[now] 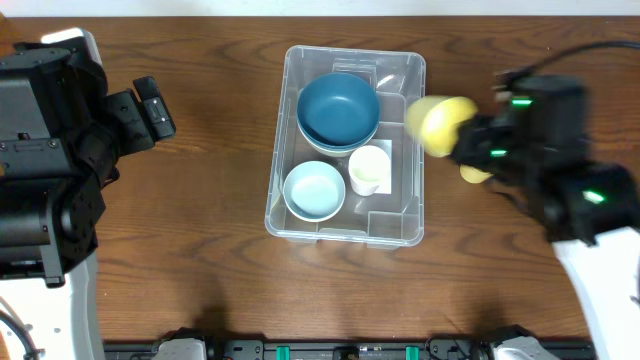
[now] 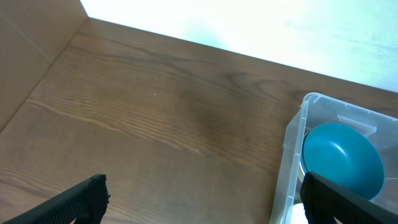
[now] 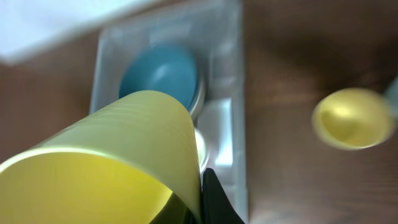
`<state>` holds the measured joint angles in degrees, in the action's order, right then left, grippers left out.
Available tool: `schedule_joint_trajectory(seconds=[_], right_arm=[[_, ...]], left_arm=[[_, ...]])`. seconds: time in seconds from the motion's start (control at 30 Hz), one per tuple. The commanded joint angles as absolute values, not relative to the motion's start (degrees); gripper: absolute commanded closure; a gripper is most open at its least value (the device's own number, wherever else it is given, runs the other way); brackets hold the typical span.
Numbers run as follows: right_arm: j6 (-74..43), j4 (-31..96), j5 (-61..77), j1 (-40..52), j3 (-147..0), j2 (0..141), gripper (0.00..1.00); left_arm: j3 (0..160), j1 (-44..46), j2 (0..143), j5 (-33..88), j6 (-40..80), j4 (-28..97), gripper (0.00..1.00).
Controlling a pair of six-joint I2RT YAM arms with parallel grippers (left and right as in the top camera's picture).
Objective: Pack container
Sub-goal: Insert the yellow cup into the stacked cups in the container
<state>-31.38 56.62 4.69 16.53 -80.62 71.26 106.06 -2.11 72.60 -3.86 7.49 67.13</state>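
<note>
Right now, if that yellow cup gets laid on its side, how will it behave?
The yellow cup looks like thin plastic, so probably light and a little squashable. Its round, tapered wall would likely make it roll in a curve. Smooth surface, possibly slippery.

One clear container (image 1: pixel 410 70). Three bowls: dark blue bowl (image 1: pixel 338 108), whitish bowl under it, light blue bowl (image 1: pixel 313 189). One white cup (image 1: pixel 369 170). Two yellow cups toward the desk's right edge: first yellow cup (image 1: pixel 440 122), second yellow cup (image 1: pixel 474 174).
</note>
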Motion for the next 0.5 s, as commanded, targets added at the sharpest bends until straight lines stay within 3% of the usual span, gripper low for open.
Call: schedule_joint_trajectory(seconds=[0.0,0.17,0.47], right_arm=[[-30.8,57.5,0.2,23.1,-80.5,76.5,0.99],[-31.3,56.3,-1.3,27.9,-80.5,85.7,0.99],[-32.3,54.7,-3.1,28.2,-80.5,94.8,0.99]], left_arm=[[106.1,-2.3,72.6,-4.6,7.6,67.3,0.02],[106.1,-2.3,72.6,-4.6,7.6,67.3,0.02],[106.1,-2.3,72.6,-4.6,7.6,67.3,0.02]])
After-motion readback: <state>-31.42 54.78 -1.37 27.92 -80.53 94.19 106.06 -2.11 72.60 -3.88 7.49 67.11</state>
